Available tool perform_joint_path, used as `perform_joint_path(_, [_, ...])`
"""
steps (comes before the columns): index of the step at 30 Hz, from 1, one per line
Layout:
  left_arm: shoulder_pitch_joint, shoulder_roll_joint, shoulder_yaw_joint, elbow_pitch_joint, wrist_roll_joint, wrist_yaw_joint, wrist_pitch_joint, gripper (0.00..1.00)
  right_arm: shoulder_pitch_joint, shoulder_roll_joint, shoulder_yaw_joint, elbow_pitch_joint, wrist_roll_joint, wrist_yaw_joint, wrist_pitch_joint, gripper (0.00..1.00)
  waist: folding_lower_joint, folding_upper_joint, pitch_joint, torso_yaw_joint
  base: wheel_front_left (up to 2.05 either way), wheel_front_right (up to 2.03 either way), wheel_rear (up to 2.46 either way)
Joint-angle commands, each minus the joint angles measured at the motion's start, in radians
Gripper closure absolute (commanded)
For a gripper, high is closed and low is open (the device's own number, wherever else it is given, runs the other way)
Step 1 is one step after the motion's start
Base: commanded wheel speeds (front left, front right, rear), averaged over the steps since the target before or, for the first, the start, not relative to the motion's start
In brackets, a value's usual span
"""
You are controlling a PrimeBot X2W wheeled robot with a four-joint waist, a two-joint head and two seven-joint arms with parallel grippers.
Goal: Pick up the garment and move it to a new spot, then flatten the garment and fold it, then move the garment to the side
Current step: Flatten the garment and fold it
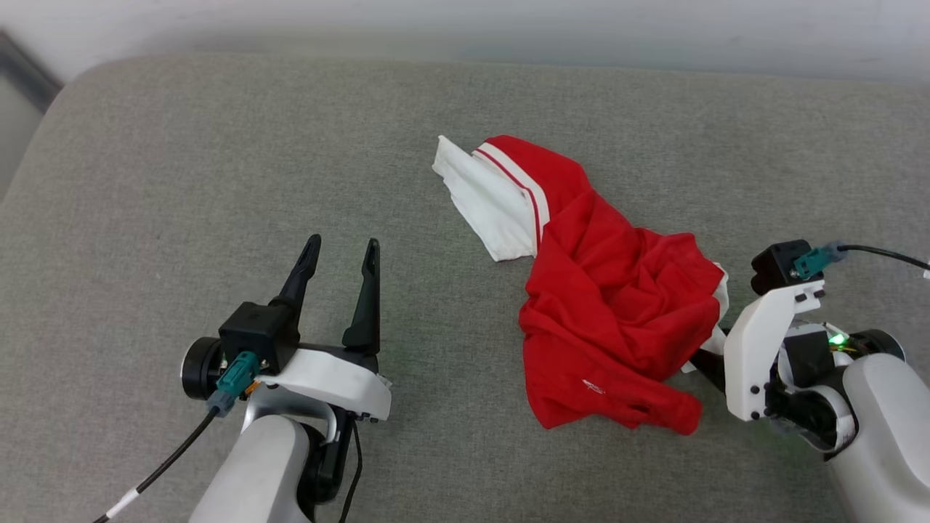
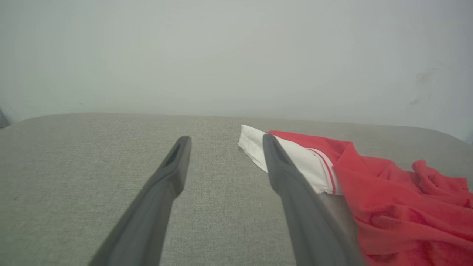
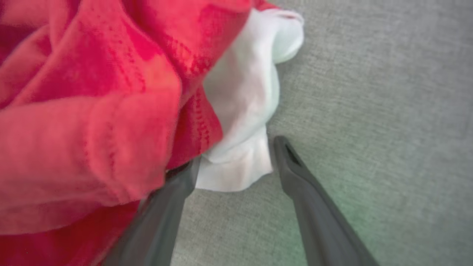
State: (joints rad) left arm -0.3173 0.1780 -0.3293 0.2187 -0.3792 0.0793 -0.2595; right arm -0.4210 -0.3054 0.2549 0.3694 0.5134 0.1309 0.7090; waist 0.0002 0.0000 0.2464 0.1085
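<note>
The garment (image 1: 617,305) lies crumpled on the grey cushion, red with a white sleeve and striped trim spread toward the far left. My left gripper (image 1: 343,250) stands open well to its left, nothing between its fingers; in the left wrist view the left gripper (image 2: 225,140) points past the garment (image 2: 399,199), whose white sleeve lies just beyond the right finger. My right gripper (image 1: 703,356) is at the garment's right edge, its fingertips hidden by cloth. In the right wrist view the right gripper (image 3: 236,155) is open with a white fold of the garment (image 3: 240,111) between its fingers and red cloth draped over the left finger.
The grey cushion (image 1: 218,145) fills the work area, its far edge rounded against a pale wall. A dark strip (image 1: 25,73) runs past its far left corner. Black cables trail from both wrists.
</note>
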Motion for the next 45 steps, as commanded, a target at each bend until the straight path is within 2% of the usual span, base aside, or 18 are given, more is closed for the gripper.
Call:
perform_joint_path(1, [-0.015,-0.006,0.000,0.005,0.006,-0.004,-0.005,0.00,0.011,0.002,0.032,0.052,0.014,0.000,0.017,0.00,-0.0002,0.0000,0.010,0.011,0.00,0.00,0.00])
perform_joint_path(3, [-0.018,-0.008,0.001,0.008,0.007,-0.005,-0.006,0.00,0.011,0.003,0.046,0.073,0.023,0.000,0.013,0.00,-0.0002,0.0000,0.011,0.013,0.00,0.00,0.00])
perform_joint_path(5, [-0.018,-0.011,0.005,0.014,0.008,-0.007,-0.006,0.00,0.012,0.003,0.068,0.099,0.043,0.000,0.009,0.98,-0.0002,0.0000,0.010,0.014,0.00,0.00,0.00])
perform_joint_path(6, [-0.016,-0.012,0.008,0.016,0.009,-0.007,-0.007,0.00,0.008,-0.002,0.079,0.105,0.049,0.000,0.003,1.00,-0.0002,0.0000,0.008,0.012,0.00,0.00,0.00])
perform_joint_path(14, [0.026,-0.011,0.038,0.025,0.013,-0.006,-0.007,0.00,-0.082,-0.087,0.046,0.020,0.010,-0.001,-0.124,1.00,-0.0002,0.0000,-0.049,-0.038,0.00,0.00,0.00])
perform_joint_path(18, [0.046,-0.007,0.051,0.023,0.012,-0.005,-0.006,0.00,-0.075,-0.125,-0.029,-0.044,-0.019,-0.001,-0.147,1.00,-0.0002,0.0000,-0.079,-0.070,0.00,0.00,0.00])
perform_joint_path(21, [0.061,-0.008,0.057,0.023,0.011,-0.005,-0.006,0.00,-0.026,-0.139,-0.127,-0.079,-0.034,-0.001,-0.144,1.00,-0.0002,0.0000,-0.098,-0.090,0.00,0.00,0.00])
perform_joint_path(24, [0.073,-0.006,0.061,0.023,0.012,-0.003,-0.006,0.00,0.059,-0.125,-0.245,-0.090,-0.053,0.000,-0.123,1.00,-0.0002,0.0000,-0.111,-0.102,0.00,0.00,0.00])
perform_joint_path(28, [0.087,-0.005,0.060,0.032,0.006,-0.006,-0.006,0.00,0.204,-0.057,-0.378,-0.061,-0.066,0.000,-0.095,1.00,-0.0002,0.0000,-0.125,-0.104,0.00,0.00,0.00])
perform_joint_path(30, [0.089,-0.003,0.061,0.035,0.004,-0.003,-0.006,0.00,0.263,-0.018,-0.420,-0.027,-0.084,0.000,-0.119,1.00,-0.0002,0.0000,-0.129,-0.103,0.00,0.00,0.00])
perform_joint_path(31, [0.091,-0.002,0.062,0.037,0.002,-0.002,-0.006,0.00,0.282,0.001,-0.427,-0.011,-0.090,0.000,-0.137,0.78,-0.0002,0.0000,-0.131,-0.102,0.00,0.00,0.00])
perform_joint_path(32, [0.096,-0.002,0.063,0.038,0.000,0.000,-0.006,0.00,0.292,0.023,-0.432,-0.001,-0.087,0.000,-0.161,0.44,-0.0002,0.0000,-0.133,-0.102,0.00,0.00,0.00])
perform_joint_path(33, [0.100,0.001,0.065,0.039,-0.001,-0.001,-0.005,0.00,0.301,0.034,-0.433,0.004,-0.096,0.000,-0.189,0.00,-0.0002,0.0000,-0.134,-0.103,0.00,0.00,0.00])
perform_joint_path(39, [0.128,0.015,0.073,0.047,-0.014,0.010,0.001,0.00,0.328,0.077,-0.445,-0.024,-0.153,0.000,-0.410,0.00,-0.0002,0.0000,-0.164,-0.104,0.00,0.00,0.00])
perform_joint_path(45, [0.166,0.030,0.084,0.046,-0.028,0.018,0.016,0.00,0.357,0.104,-0.441,-0.124,-0.251,0.000,-0.585,0.00,-0.0002,0.0000,-0.207,-0.111,0.00,0.00,0.00])
